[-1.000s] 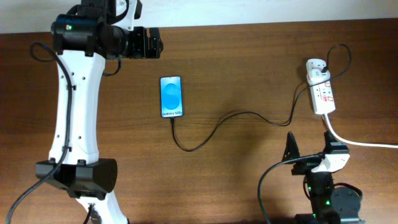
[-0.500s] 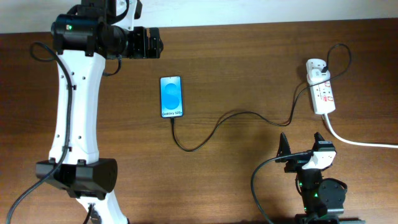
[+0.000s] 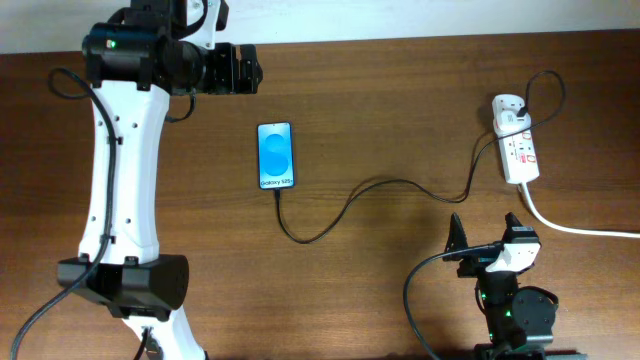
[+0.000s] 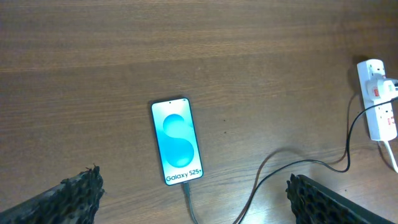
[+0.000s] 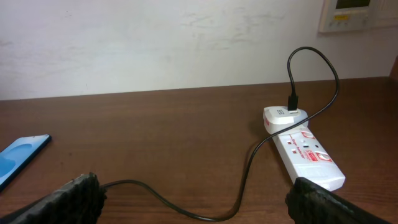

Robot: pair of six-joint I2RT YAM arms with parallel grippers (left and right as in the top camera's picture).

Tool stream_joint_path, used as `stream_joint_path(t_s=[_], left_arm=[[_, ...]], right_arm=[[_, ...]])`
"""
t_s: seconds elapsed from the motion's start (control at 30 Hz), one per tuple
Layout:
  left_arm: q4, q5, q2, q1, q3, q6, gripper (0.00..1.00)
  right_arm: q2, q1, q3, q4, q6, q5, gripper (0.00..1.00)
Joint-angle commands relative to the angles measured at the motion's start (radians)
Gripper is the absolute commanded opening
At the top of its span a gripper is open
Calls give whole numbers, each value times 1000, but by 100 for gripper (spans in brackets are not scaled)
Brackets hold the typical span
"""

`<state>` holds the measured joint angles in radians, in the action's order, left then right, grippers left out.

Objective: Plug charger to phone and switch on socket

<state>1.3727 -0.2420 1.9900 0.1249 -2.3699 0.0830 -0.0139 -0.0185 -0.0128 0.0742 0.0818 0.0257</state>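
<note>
Right gripper (image 5: 195, 191) has drawn back, spread like left gripper (image 4: 196, 186); charger (image 3: 400, 181) tip indistinct.

Wooden table (image 3: 400, 90) with phone (image 3: 275, 155), charger (image 3: 395, 181), socket (image 3: 518, 150)

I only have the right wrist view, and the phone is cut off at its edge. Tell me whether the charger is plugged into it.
Observer: In the overhead view the charger tip meets the bottom edge of the phone. It looks plugged in.
Operator: Give me the screen state.
Observer: It is lit blue and reads Galaxy S25+ in the left wrist view.
Operator: Report the left gripper.
Observer: The left gripper is open and empty.
</note>
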Motion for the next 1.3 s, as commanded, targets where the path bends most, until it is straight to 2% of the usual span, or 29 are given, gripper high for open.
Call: stream_joint_path(t_s=[0.0,0.07,0.13,0.2,0.23,0.3,0.33,0.4,0.5,0.53,0.6,0.67,0.73,0.83,1.03,1.27], left_arm=[[11,20,-19,0,-13,-14,99],[22,73,-19,5,-9,-17,99],[-23,94,-57,17,101,-20,99],[-268,104,-203,-8,410,-33,99],[-342,119,-253,-8,514,-33,99],[-599,182,-433,-8,884,-36,99],[-666,195,-476,-8,975,-36,99],[-890,240,-614,-10,1253,-36,99],[-1202,238,-731,-10,1544,-35,99],[-1329,238,-780,-10,1655,-35,99],[-1693,239,-957,-10,1978,-63,99],[-1845,240,-1074,-10,2144,-79,99],[-1928,239,-1234,-10,2292,-123,99],[-1925,239,-1365,-10,2361,-167,99],[-1683,239,-1593,-10,2361,-217,100],[-1493,239,-1774,-10,2361,-240,99]], right_arm=[[10,5,7,3,3,-5,98],[10,5,7,3,3,-5,98],[10,5,7,3,3,-5,98],[10,5,7,3,3,-5,98],[10,5,7,3,3,-5,98],[10,5,7,3,3,-5,98],[10,5,7,3,3,-5,98],[10,5,7,3,3,-5,99],[10,5,7,3,3,-5,98],[10,5,7,3,4,-5,98],[10,5,7,3,4,-5,98],[10,5,7,3,3,-5,98],[10,5,7,3,3,-5,98],[10,5,7,3,4,-5,98],[10,5,7,3,3,-5,98],[10,5,7,3,3,-5,98]])
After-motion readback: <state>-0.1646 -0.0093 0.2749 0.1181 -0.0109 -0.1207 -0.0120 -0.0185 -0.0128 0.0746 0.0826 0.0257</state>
